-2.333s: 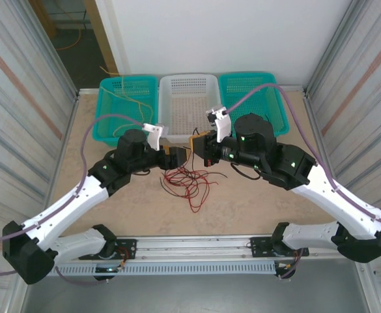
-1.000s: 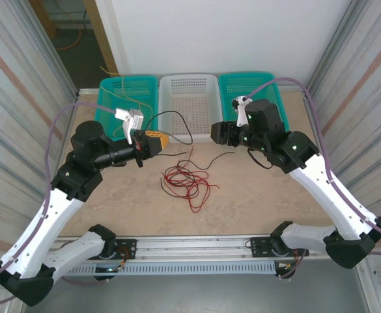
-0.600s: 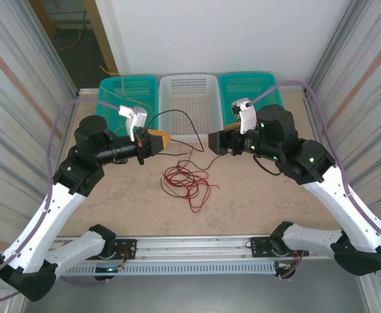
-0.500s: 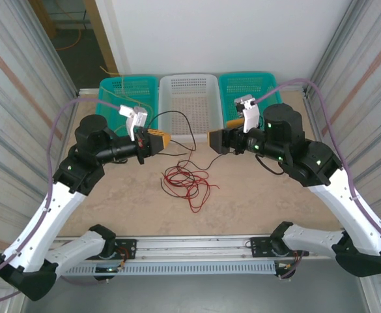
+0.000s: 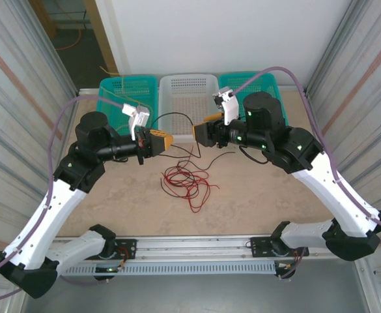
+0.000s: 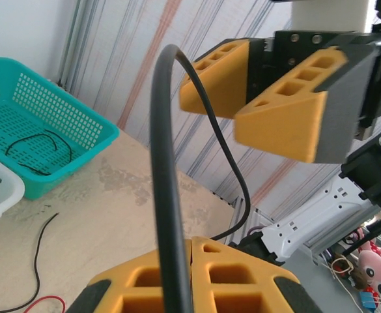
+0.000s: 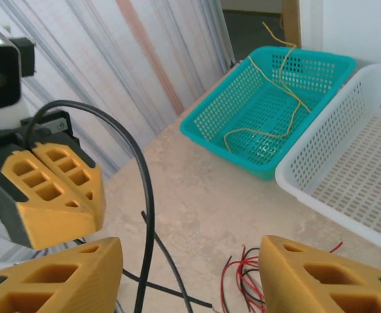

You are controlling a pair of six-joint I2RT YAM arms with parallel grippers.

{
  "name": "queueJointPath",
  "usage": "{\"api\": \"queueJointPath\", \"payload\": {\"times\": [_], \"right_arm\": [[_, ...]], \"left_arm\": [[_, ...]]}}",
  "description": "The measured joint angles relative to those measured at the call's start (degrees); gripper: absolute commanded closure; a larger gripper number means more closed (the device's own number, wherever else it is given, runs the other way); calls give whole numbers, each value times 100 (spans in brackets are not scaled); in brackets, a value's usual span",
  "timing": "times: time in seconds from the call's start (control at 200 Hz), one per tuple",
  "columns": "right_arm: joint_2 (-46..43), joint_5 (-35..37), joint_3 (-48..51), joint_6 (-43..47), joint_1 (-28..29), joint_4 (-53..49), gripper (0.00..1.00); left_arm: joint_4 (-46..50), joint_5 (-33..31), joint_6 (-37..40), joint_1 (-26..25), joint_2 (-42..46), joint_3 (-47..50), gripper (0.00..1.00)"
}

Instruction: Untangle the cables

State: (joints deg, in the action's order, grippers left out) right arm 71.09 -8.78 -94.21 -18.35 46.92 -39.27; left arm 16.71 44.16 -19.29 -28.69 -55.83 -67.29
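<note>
Left gripper (image 5: 164,139): it is shut tight on the black cable (image 6: 159,143). In the left wrist view the cable is seen squeezed between the two yellow fingers (image 6: 242,257). The gripper is held above the table (image 5: 255,195) and is pointed to the right.
Right gripper (image 5: 200,130): its jaws are held wide apart and nothing is squeezed by them. It is pointed to the left, face to face with the left gripper. The two are kept close but apart.
Black cable: it is lifted at the left gripper and bent up into a round arch. It is then passed between the right gripper's open fingers, near one finger (image 7: 53,277). From there it is hung down and bent back toward the left gripper. Whether that finger is touched cannot be told.
Pile of cables (image 5: 189,182): red and black loops are laid on the table, below and between the two grippers. The pile is stretched from far to near, and a red loop is pointed at the near edge. One black end (image 5: 226,155) is pointed to the right.
Yellow cable (image 7: 249,131): it is laid in the left teal basket (image 7: 229,156) and stretched from back to front.
Second black cable (image 6: 40,140): it is curled in the right teal basket (image 6: 60,111).
White basket (image 5: 189,77): it is set between the two teal baskets at the far edge.
</note>
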Motion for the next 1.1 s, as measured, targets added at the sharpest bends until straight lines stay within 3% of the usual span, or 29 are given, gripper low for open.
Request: {"api": "queueJointPath", "payload": {"times": [0.236, 0.426, 0.471, 0.641, 0.807, 0.837, 0.902, 0.937, 0.992, 1.102], "right_arm": [[94, -138, -20, 66, 39, 4, 68], [181, -162, -20, 90, 70, 15, 62], [210, -160, -20, 87, 70, 15, 66], [286, -162, -20, 120, 70, 13, 100], [286, -153, -20, 96, 70, 15, 100], [286, -136, -20, 96, 70, 17, 100], [271, -50, -20, 96, 70, 15, 100], [258, 22, -20, 96, 59, 17, 100], [238, 131, -20, 94, -15, 9, 100], [236, 299, -55, 72, -505, -101, 100]], "left_arm": [[-2, 162, -2, 0, -92, -13, 100], [-9, 262, -17, 0, -129, -37, 100], [-7, 280, -17, 0, -129, -44, 100], [-9, 282, -20, 0, -129, -61, 100], [-11, 278, -22, 0, -133, -61, 100], [-9, 273, -20, -2, -140, -63, 89], [-2, 162, -9, -2, -164, -63, 54], [11, 68, 0, -2, -173, -63, 41], [59, -214, 7, -2, -173, -63, 30], [227, -1060, 46, -2, -140, -33, 22]]}}
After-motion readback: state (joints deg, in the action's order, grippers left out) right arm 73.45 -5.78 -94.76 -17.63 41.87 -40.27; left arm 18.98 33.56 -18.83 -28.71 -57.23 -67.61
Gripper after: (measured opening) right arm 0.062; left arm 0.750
